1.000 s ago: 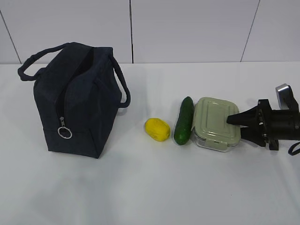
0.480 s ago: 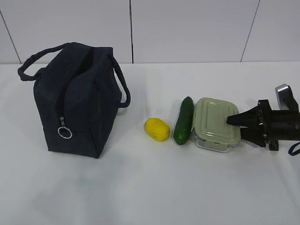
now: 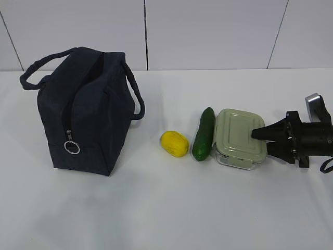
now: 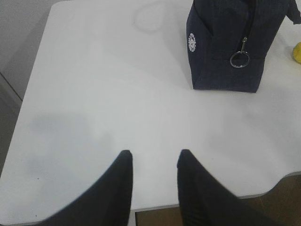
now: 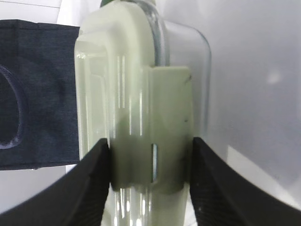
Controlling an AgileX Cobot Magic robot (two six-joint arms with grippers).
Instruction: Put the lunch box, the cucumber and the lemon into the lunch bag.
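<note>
Right gripper [image 3: 258, 141] reaching in from the right edge of the exterior view, one finger over the lid and one below, clamped on the right edge of the lunch box [image 3: 240, 137]; right wrist view confirming it, both fingers [image 5: 94, 183] pressed against the pale green clip flap and glass wall of the box [image 5: 141, 117]. Lunch box sitting on the white table [image 3: 171, 208], lid on, with the cucumber [image 3: 204, 134] lying just beside its left side, close enough to touch or nearly so. Lemon [image 3: 174, 143] a little further left, just beside the cucumber's near end but apart from it. Lunch bag [image 3: 86, 114] standing upright well to the left, top zipper open, silver ring pull [image 3: 72, 147] hanging down the near face, handles looped out to either side. Left gripper [image 4: 154, 162] hovering over bare table, fingers apart and holding nothing, bag [image 4: 235, 42] ahead of it to the right.
</note>
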